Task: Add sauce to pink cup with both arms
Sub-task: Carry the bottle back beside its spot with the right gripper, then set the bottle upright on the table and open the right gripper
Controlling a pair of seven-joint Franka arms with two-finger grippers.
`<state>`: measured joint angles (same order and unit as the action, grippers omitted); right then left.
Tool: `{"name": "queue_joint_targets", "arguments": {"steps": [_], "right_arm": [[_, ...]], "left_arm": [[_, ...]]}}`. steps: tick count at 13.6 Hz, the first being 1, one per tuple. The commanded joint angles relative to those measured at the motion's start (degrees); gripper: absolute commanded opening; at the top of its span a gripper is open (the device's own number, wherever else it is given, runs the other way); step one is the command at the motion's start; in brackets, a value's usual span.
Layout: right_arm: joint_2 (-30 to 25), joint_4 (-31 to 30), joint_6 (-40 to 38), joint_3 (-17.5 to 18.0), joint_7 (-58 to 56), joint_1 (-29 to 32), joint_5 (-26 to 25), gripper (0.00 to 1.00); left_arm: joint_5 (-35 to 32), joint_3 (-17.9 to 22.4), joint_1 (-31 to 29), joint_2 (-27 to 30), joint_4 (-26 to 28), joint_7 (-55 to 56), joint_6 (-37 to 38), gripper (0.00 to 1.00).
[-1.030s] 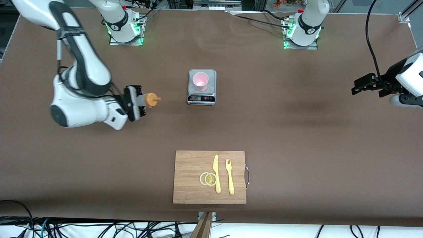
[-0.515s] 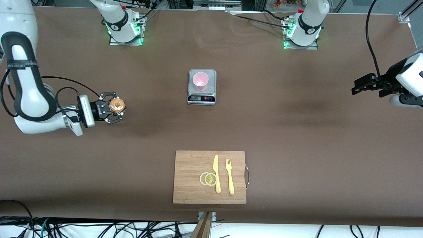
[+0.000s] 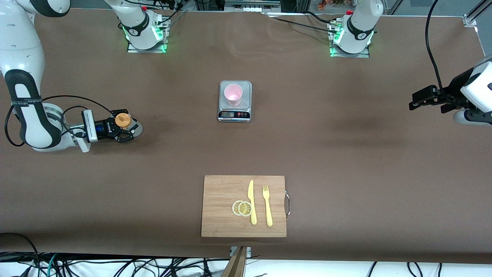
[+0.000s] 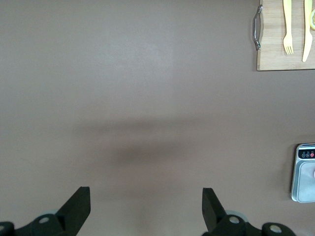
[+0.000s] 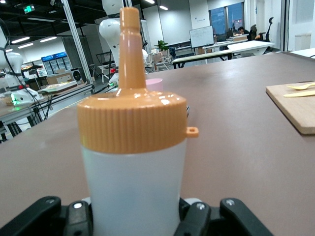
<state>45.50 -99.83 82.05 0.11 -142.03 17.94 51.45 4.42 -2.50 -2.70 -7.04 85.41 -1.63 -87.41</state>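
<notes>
The pink cup [image 3: 233, 94] stands upright on a small grey scale [image 3: 235, 114] in the middle of the table. My right gripper [image 3: 126, 127] is shut on the sauce bottle [image 3: 123, 120], a whitish squeeze bottle with an orange cap. It holds the bottle upright, low at the table, toward the right arm's end and well apart from the scale. In the right wrist view the bottle [image 5: 133, 162] fills the space between the fingers of my right gripper [image 5: 135, 219], and the cup [image 5: 155, 84] shows past the nozzle. My left gripper [image 3: 413, 103] waits, wide open and empty [image 4: 146, 211], over the left arm's end.
A wooden cutting board [image 3: 219, 192] lies near the front edge with a yellow knife [image 3: 251, 202], a yellow fork [image 3: 266, 206] and two lemon slices [image 3: 242, 208]. The left wrist view shows the scale [image 4: 305, 172] and the board's corner [image 4: 275, 49].
My right arm pulled the bottle away from the scale toward its own end, turned it from lying sideways to upright and lowered it. The left arm has not moved.
</notes>
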Motion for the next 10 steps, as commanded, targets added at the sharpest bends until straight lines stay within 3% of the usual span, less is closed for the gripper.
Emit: {"name": "queue_joint_targets", "arguments": {"steps": [1,3,4,5,6,10], "right_arm": [[2.31,1.04,-1.28,-1.08,-3.68,0.17,1.46,0.2],[3.19,1.65,-1.1,-1.16,-4.04,0.17,1.55,0.21],[3.11,1.74,-1.02,-1.16,-3.69,0.17,1.55,0.36],[3.11,1.83,-1.01,-1.34,-3.0,0.08,1.55,0.85],[3.11,2.01,-0.93,-2.21,-2.47,-0.18,1.37,1.0],[2.67,4.28,-0.84,-3.45,-0.1,-0.54,-1.51,1.0]], "left_arm": [[-1.08,0.04,0.15,-0.69,-1.73,-1.1,1.19,1.0],[-1.08,0.04,0.24,-0.7,-1.73,-1.1,1.19,1.0],[-1.08,0.04,0.15,-0.61,-1.73,-1.1,1.19,1.0],[-1.08,0.04,0.15,-0.69,-1.73,-1.1,1.19,1.0],[-1.08,0.04,0.24,-0.7,-1.73,-1.1,1.19,1.0],[-1.08,0.04,0.24,-0.7,-1.73,-1.1,1.19,1.0]]}}
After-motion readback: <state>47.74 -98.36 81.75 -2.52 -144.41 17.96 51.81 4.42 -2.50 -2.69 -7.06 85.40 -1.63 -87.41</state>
